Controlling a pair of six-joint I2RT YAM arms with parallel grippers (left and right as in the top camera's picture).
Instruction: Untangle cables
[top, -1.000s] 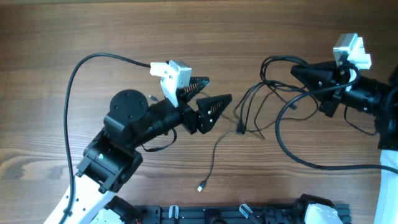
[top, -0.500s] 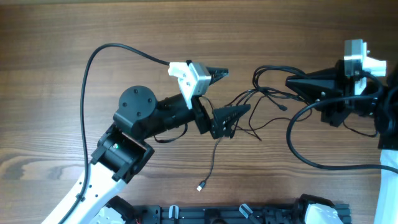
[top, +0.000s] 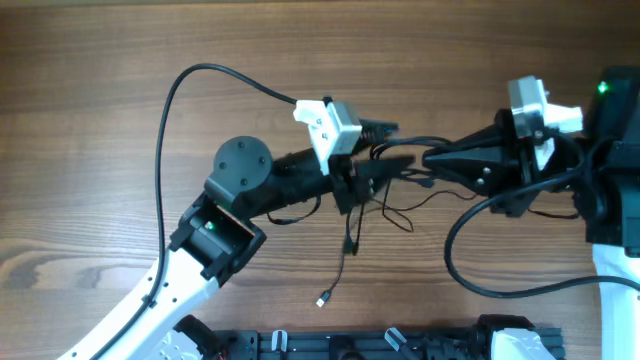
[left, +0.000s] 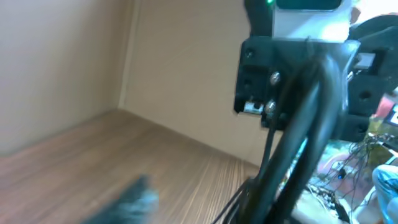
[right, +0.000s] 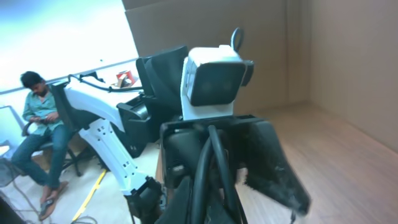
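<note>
The cables are thin black wires bunched mid-table. One strand trails down to a small plug. My left gripper reaches into the bunch from the left, and its fingers stand a little apart with strands running between them. My right gripper points left, shut on the cables at its tip, almost nose to nose with the left one. The left wrist view is blurred: it shows one finger and thin strands below the right arm. In the right wrist view the left arm's white camera housing fills the middle.
A thick black arm cable arcs over the wooden table at the left. Another thick cable loops below the right arm. A black rail runs along the front edge.
Both grippers have moved toward each other. The left went right into the bunch and its jaws narrowed after standing wide. The right swung left and down, drawing the cables along.
</note>
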